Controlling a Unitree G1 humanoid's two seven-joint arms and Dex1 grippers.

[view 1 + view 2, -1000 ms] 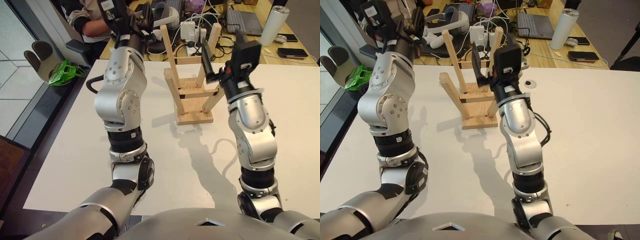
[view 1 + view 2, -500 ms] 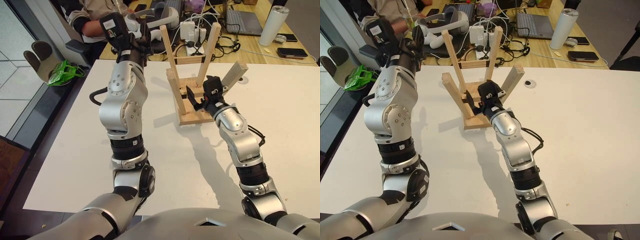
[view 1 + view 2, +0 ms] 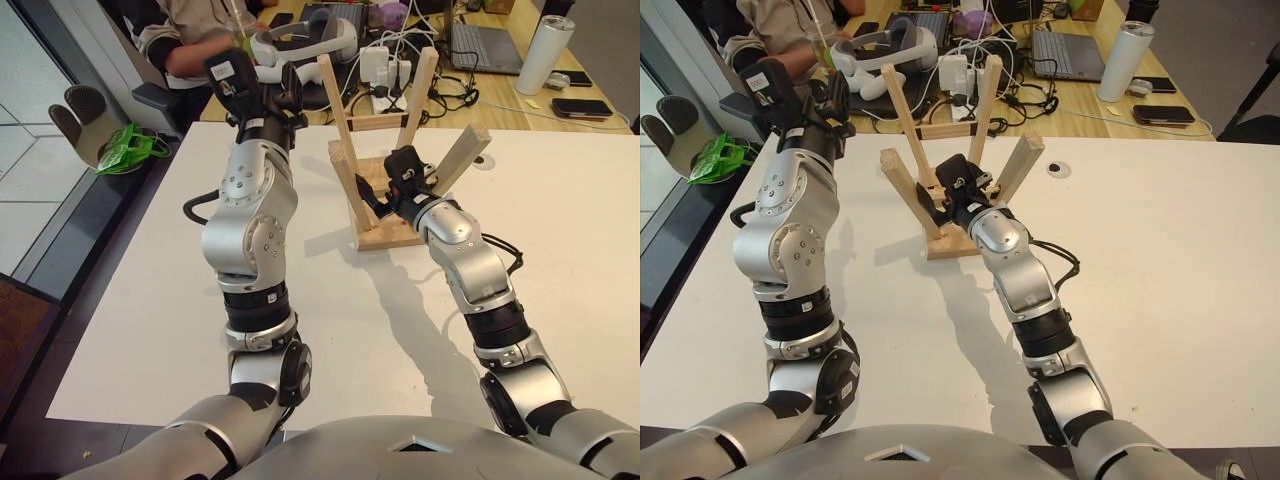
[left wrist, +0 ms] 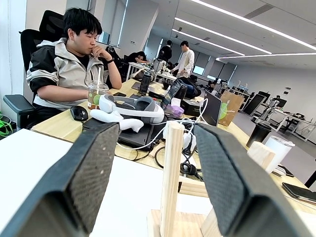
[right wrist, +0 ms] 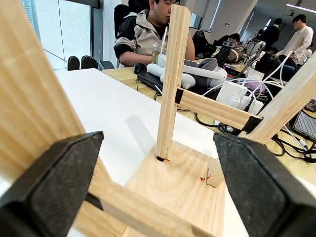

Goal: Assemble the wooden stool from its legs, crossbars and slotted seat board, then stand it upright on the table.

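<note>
The wooden stool lies upside down at the back middle of the white table (image 3: 560, 260). Its seat board (image 3: 392, 237) is flat on the table and its legs (image 3: 337, 100) point up, joined by crossbars (image 3: 377, 121). My right gripper (image 3: 384, 195) is about halfway up among the legs, well above the seat board, open, with a lower crossbar (image 5: 143, 212) passing between its fingers (image 5: 54, 182). My left gripper (image 3: 284, 96) is held high at the stool's far left, open, with nothing in it. From its wrist, a leg (image 4: 172, 163) shows farther off between the fingers (image 4: 94, 177).
Behind the table stands a desk with a headset (image 3: 300, 40), power strips and cables (image 3: 385, 65), a laptop (image 3: 485, 40), a tumbler (image 3: 538, 40) and a phone (image 3: 580, 103). A green bag (image 3: 125, 145) hangs at the left. A small white disc (image 3: 1057, 169) lies right of the stool.
My right gripper has come down from above the stool to about halfway up among its legs. My left gripper has sunk a little. The stool has stayed in place.
</note>
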